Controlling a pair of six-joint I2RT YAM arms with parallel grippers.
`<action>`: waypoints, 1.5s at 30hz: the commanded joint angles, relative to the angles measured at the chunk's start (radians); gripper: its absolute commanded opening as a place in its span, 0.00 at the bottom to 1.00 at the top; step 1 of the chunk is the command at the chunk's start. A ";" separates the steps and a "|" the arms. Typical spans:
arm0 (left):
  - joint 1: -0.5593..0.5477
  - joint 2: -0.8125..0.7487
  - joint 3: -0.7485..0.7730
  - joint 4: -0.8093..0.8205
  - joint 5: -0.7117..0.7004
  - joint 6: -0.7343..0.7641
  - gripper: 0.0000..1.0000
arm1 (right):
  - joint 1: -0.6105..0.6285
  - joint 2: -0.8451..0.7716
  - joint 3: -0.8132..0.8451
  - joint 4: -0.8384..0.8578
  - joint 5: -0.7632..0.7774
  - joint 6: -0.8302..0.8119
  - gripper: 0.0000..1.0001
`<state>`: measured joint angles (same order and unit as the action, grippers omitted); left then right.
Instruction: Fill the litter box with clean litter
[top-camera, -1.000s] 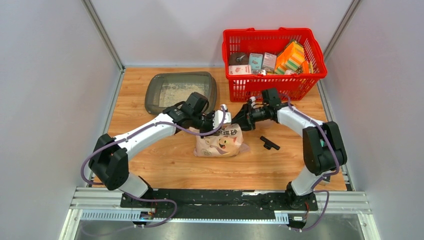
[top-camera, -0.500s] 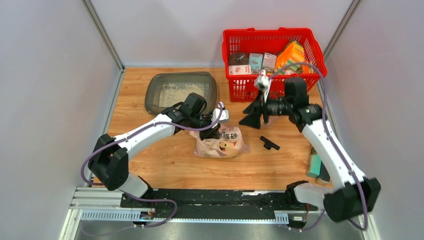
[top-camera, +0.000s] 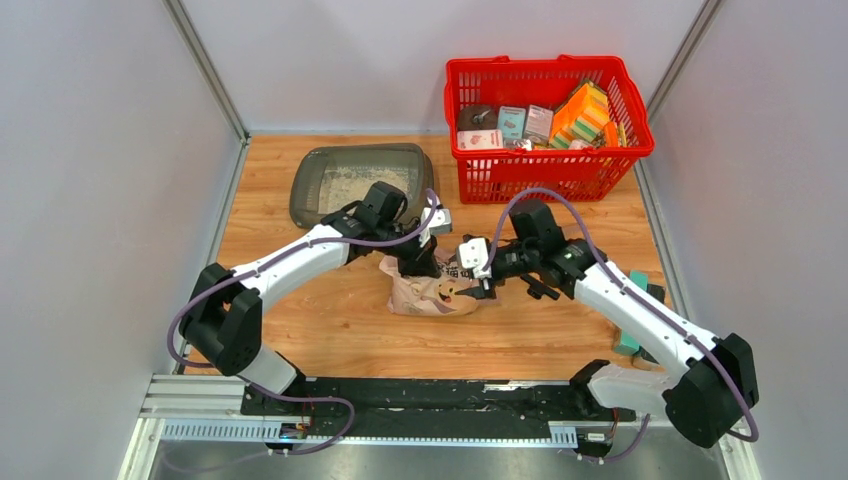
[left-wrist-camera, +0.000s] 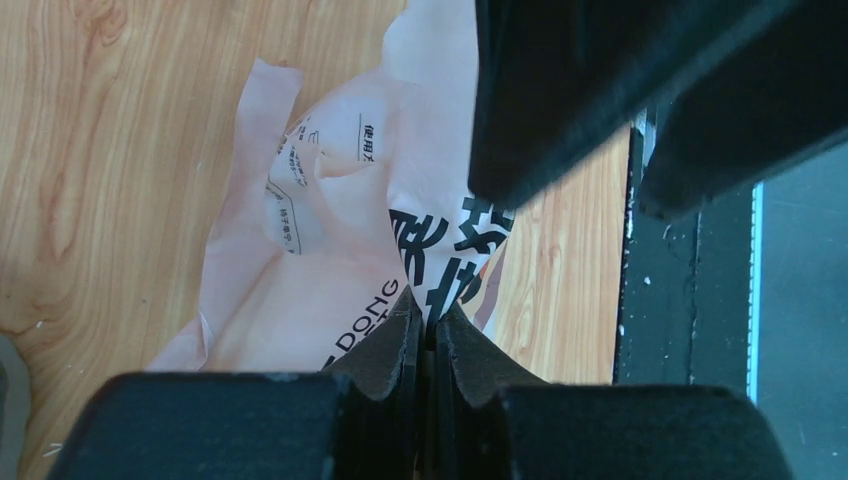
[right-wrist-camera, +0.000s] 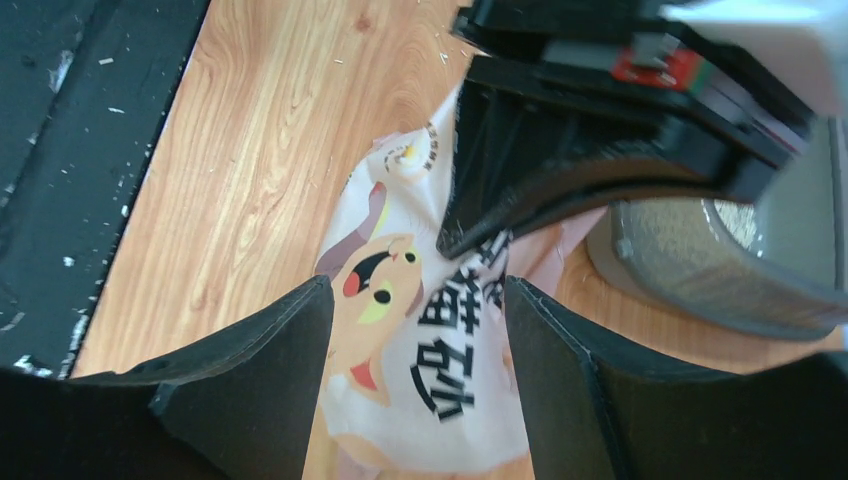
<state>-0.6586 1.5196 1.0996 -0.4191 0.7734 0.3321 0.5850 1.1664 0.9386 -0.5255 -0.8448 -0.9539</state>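
Observation:
The pinkish-cream litter bag (top-camera: 435, 290) with a cartoon animal lies on the wooden table. My left gripper (top-camera: 418, 262) is shut on a fold of the bag's top (left-wrist-camera: 440, 270); its jaws pinch the film. My right gripper (top-camera: 482, 272) is open, its fingers (right-wrist-camera: 260, 360) straddling the bag's right part (right-wrist-camera: 430, 370) above the cartoon face. The dark grey litter box (top-camera: 362, 181) sits at the back left with pale litter (top-camera: 352, 184) inside; its rim also shows in the right wrist view (right-wrist-camera: 700, 270).
A red mesh basket (top-camera: 545, 120) full of boxes stands at the back right. A small black part (top-camera: 540, 290) lies on the table under the right arm. A teal item (top-camera: 630, 335) lies by the right edge. Grey walls enclose the table.
My right arm shifted sideways near the bag, its open gripper now over the bag's right side. My left gripper stayed clamped on the bag's top, shifting slightly.

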 joint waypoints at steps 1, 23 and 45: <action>0.011 0.016 0.009 0.060 0.139 -0.082 0.13 | 0.050 0.027 -0.047 0.195 0.059 -0.108 0.68; 0.047 -0.013 0.003 -0.041 0.196 0.040 0.28 | 0.069 0.073 -0.123 0.280 0.305 0.089 0.36; 0.175 -0.110 -0.084 -0.280 0.036 0.367 0.26 | -0.011 0.018 -0.060 0.114 0.280 0.403 0.00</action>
<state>-0.5087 1.4265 1.0409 -0.5583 0.8558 0.6216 0.6125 1.2350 0.8425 -0.3355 -0.6327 -0.6312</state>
